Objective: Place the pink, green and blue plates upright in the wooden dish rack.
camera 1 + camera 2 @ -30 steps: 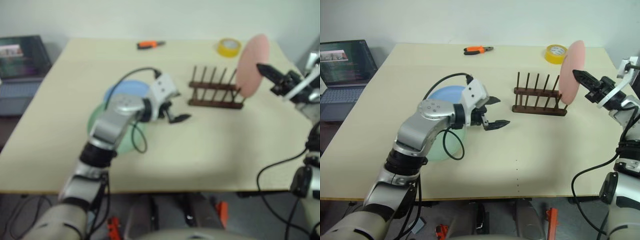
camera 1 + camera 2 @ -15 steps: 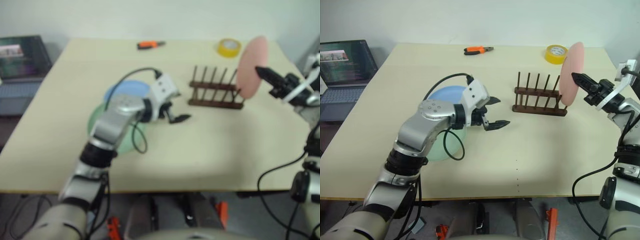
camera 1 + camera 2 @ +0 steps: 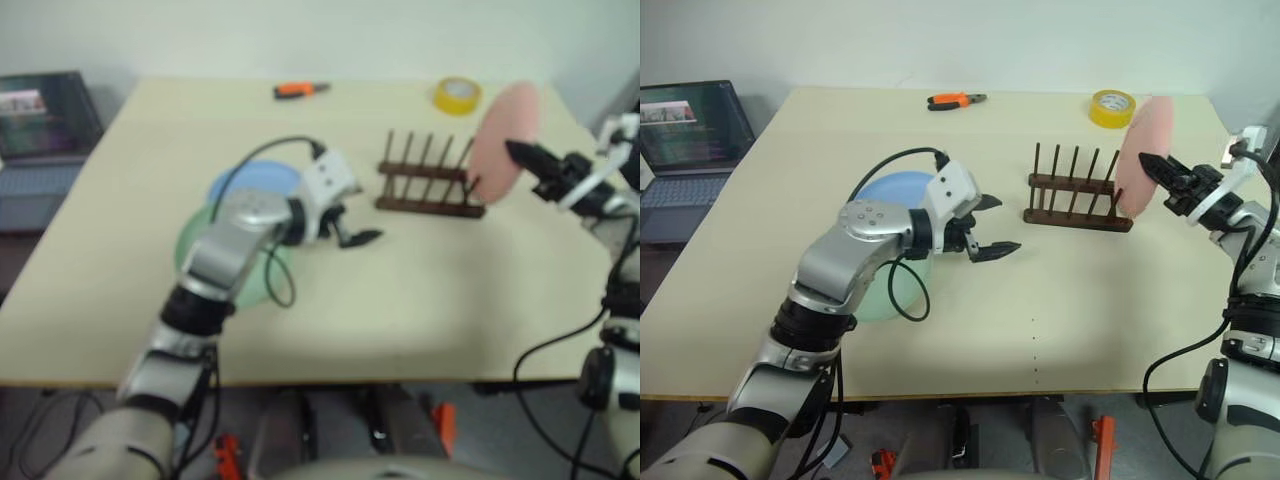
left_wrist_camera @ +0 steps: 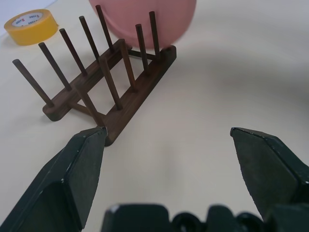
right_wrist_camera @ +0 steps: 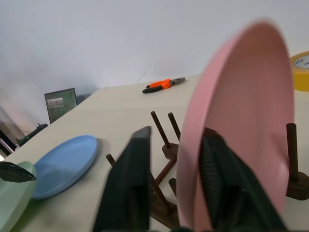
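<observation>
- Right eye view shows the table (image 3: 1060, 330) with the wooden dish rack (image 3: 1078, 203) between the two grippers, closer to the right fingertips.
- Pink plate (image 3: 1143, 155) stands upright at the rack's end, between the fingers of the right gripper (image 3: 1152, 168); the gap around its rim looks loosened, so I cannot tell if they grip it.
- Blue plate (image 3: 890, 188) and green plate (image 3: 880, 285) lie flat behind the left fingers, untouched.
- Left gripper (image 3: 990, 224) hangs wide open and empty, pointing toward the rack.
- My judgement: one plate is nearly placed, and two plates are left to do.
</observation>
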You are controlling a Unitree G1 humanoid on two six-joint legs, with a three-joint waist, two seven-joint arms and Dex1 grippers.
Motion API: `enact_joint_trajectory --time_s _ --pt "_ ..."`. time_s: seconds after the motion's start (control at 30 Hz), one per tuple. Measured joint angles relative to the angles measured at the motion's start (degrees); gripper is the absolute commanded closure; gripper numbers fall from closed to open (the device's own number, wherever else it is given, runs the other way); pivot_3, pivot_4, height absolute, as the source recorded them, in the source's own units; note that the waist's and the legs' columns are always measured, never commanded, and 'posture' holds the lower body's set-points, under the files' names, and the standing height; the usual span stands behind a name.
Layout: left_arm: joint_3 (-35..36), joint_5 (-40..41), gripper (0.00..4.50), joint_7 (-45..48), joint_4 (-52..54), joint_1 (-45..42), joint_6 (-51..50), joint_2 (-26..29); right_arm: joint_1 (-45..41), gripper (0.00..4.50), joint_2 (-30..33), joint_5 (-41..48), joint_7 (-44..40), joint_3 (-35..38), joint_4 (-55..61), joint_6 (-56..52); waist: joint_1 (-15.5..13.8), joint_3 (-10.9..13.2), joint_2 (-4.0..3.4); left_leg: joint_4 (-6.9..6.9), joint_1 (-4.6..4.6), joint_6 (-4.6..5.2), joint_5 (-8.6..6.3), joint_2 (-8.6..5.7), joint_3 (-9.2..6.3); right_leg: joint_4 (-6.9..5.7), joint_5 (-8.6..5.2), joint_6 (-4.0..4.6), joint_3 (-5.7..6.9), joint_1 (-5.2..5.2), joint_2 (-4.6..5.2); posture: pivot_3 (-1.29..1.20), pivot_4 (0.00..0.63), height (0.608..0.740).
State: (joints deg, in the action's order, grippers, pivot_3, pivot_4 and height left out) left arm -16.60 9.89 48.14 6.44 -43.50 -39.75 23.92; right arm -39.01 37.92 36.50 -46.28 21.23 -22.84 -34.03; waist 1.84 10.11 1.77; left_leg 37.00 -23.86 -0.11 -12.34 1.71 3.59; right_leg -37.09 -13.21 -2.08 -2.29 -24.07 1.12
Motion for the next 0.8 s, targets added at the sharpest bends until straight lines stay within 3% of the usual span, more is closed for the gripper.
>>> enact_joint_trajectory --time_s 0.33,0.6,0.8 --pt "0.0 -0.3 0.0 0.0 0.0 0.0 0.0 0.0 -0.1 2.03 1.3 -0.7 -0.7 0.0 0.0 0.9 0.0 0.0 0.0 0.01 -0.01 0.0 0.0 0.0 0.01 0.01 -0.01 -0.02 -0.01 0.0 0.01 0.0 0.15 0.74" --pt "0.0 -0.8 0.0 0.0 0.0 0.0 0.1 0.9 0.4 2.03 7.9 -2.4 -3.8 -0.3 4.0 1.3 0.0 0.0 0.0 -0.01 -0.01 0.0 0.0 -0.01 0.0 0.02 -0.03 -0.05 0.0 0.0 0.0 0.0 0.15 0.74" --pt "0.7 -0.4 0.0 0.5 0.3 -0.1 0.1 3.4 5.2 2.03 15.2 -5.8 -7.4 -1.3 9.8 2.1 0.0 0.0 0.0 -0.01 -0.01 0.0 0.0 0.0 0.03 0.02 -0.06 -0.1 -0.03 -0.02 0.02 0.0 0.15 0.74"
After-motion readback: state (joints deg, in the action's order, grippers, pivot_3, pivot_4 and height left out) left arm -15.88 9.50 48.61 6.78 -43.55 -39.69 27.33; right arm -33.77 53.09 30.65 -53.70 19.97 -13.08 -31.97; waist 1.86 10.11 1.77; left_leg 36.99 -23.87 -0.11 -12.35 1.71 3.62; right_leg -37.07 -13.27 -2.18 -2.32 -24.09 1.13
